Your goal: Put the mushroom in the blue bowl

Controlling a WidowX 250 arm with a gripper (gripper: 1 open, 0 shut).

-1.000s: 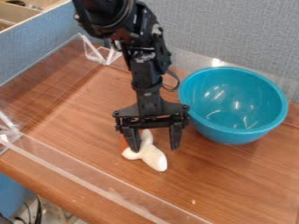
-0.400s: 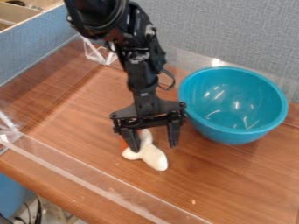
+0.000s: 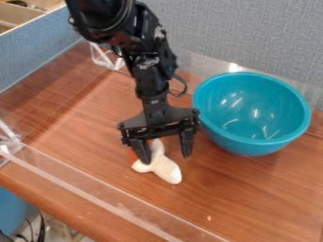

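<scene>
Barely anything's shifted since a second ago, just the arm leaning a touch left, gripper (image 3: 159,144) jaws spread wide over the mushroom (image 3: 158,166) lying on the table (image 3: 76,113), not over the blue bowl (image 3: 252,112) yet.

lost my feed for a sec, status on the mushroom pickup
End effector open, pointing down, straddling mushroom. Mushroom lying on table, not gripped. Blue bowl empty, to the right. Nothing between them.

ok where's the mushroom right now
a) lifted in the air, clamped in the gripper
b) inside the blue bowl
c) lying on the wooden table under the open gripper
c: the mushroom lies on the table below the open gripper, while the blue bowl holds nothing.
</scene>
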